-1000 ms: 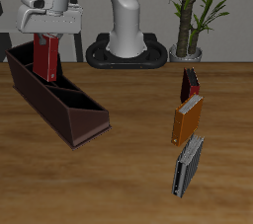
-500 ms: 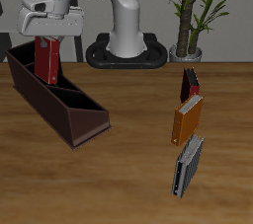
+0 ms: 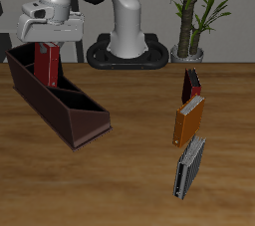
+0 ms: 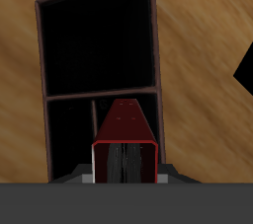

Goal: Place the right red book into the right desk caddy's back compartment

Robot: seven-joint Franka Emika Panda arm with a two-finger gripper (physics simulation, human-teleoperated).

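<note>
The gripper holds the red book partly inside the back compartment of the caddy.

In the upper left of the exterior frame the white two-finger gripper (image 3: 47, 43) is closed on the top of the slim bright red hardcover book (image 3: 46, 66), which hangs upright with its lower part inside a middle compartment of the long dark maroon-brown open-top caddy (image 3: 70, 111); whether the book touches the floor of the caddy is hard to tell. The wrist view looks down along the red book (image 4: 126, 129) into the caddy's dark compartments (image 4: 99, 40). At the right of the exterior frame a dark maroon-black book (image 3: 190, 84), an orange book (image 3: 189, 120) and a grey-black book (image 3: 189, 165) stand in a row on the wooden table (image 3: 129, 170).
</note>
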